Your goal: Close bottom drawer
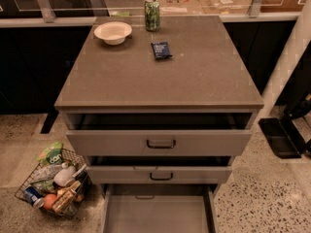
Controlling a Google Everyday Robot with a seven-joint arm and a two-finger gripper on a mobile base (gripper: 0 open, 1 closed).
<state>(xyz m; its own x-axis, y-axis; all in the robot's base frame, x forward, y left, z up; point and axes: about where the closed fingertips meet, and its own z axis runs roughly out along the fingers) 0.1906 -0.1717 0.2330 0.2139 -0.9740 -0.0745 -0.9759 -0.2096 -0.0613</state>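
Camera view: we see the grey cabinet (pixel 160 76) with all 3 drawers pulled out. The bottom drawer (pixel 158 213) juts farthest, at the picture's lower edge, its grey inside showing. On top sit a bowl (pixel 112 32), a green can (pixel 152 14) and a dark packet (pixel 161 50). A wire basket (pixel 53 184) of groceries stands on the floor at the left. The gripper is out of view, so we cannot tell its state.

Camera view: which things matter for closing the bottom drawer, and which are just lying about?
Job: bottom drawer, pulled far out; pincer, not in view.
Lying about: bowl, can, dark packet on the cabinet top; basket on the floor; top drawer, middle drawer, both ajar.
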